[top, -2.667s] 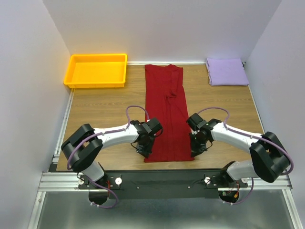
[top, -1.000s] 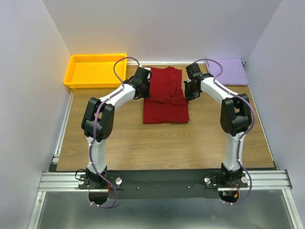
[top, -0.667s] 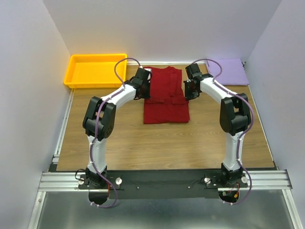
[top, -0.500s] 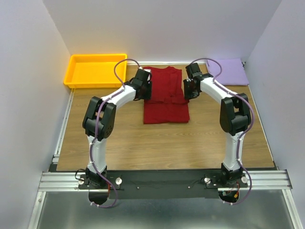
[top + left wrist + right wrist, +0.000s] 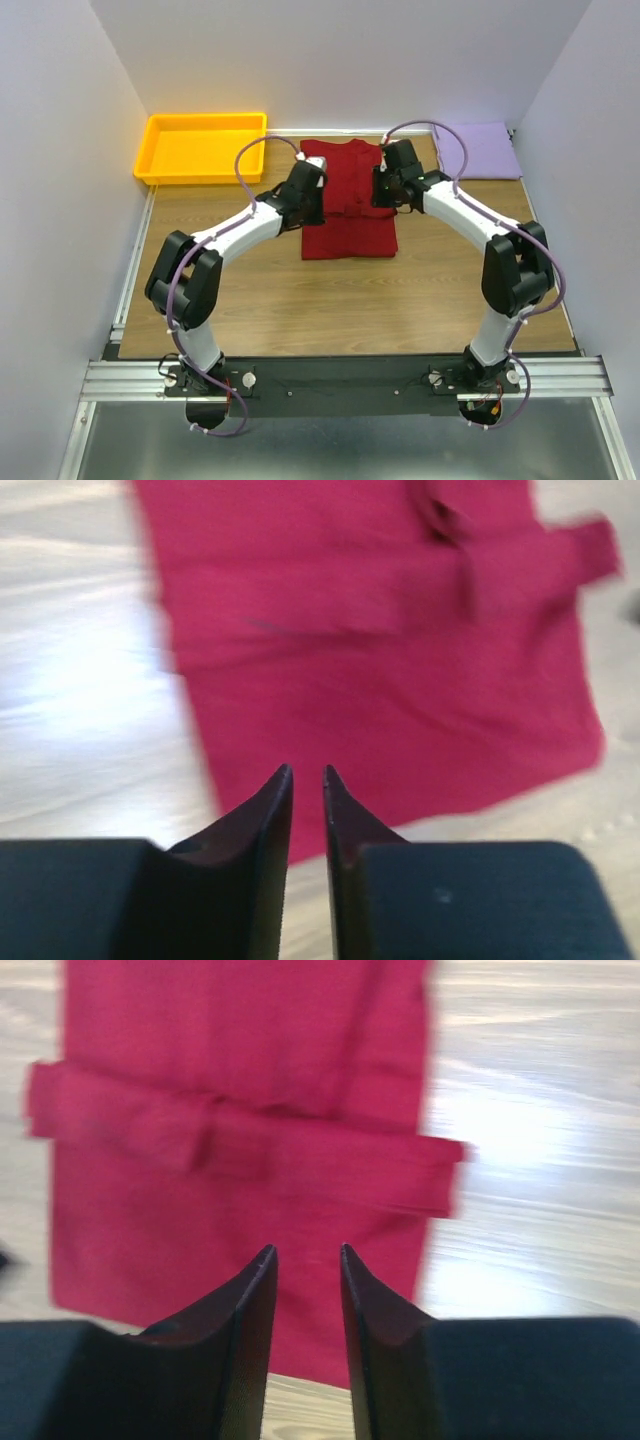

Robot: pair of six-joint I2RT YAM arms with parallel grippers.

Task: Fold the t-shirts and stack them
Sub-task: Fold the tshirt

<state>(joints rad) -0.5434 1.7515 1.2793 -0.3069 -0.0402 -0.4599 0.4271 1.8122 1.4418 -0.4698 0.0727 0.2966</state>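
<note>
The deep red t-shirt (image 5: 348, 225) lies folded flat on the wooden table at the back centre, its near half doubled over. It fills both wrist views (image 5: 380, 680) (image 5: 240, 1160). My left gripper (image 5: 310, 200) hovers over the shirt's left edge. Its jaws (image 5: 307, 770) are narrowly apart with nothing between them. My right gripper (image 5: 382, 190) hovers over the shirt's right edge. Its jaws (image 5: 306, 1248) are apart and empty. The pale lavender t-shirt (image 5: 476, 150) lies folded at the back right corner.
A yellow-orange plastic tray (image 5: 205, 148) stands at the back left. Grey walls close in the table on the left, back and right. Bare wood (image 5: 350, 300) lies between the red shirt and the arm bases.
The long red shirt has been folded part-way, its near end carried to about its middle. In the last half second both grippers drew back and inward above the shirt, holding nothing.
</note>
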